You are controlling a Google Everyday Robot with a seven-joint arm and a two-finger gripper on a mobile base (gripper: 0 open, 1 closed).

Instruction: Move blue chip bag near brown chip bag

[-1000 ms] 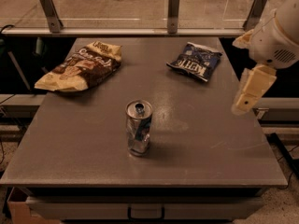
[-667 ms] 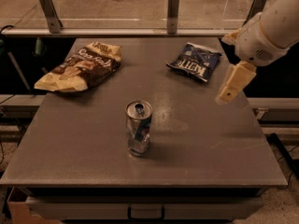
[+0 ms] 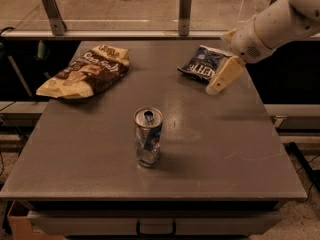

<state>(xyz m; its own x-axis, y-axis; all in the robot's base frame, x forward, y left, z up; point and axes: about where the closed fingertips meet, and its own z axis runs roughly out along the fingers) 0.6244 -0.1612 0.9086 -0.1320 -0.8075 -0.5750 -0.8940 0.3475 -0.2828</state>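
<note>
The blue chip bag (image 3: pixel 202 64), small and navy with white lettering, lies on the grey table (image 3: pixel 215 139) at the back right. The brown chip bag (image 3: pixel 85 72), larger with pale tan ends, lies at the back left. My gripper (image 3: pixel 217 87) hangs from the white arm coming in from the upper right. Its cream tip sits just over the blue bag's right front edge and covers part of it. It holds nothing that I can see.
A dented silver-blue drink can (image 3: pixel 148 136) stands upright in the middle of the table, nearer the front. A railing with metal posts (image 3: pixel 185 11) runs along the table's far edge. A drawer handle (image 3: pixel 156 228) shows below the front edge.
The arm has swung left and toward the back of the table. The gripper has gone from beyond the right edge to the blue bag's right side. The bags and can have not moved.
</note>
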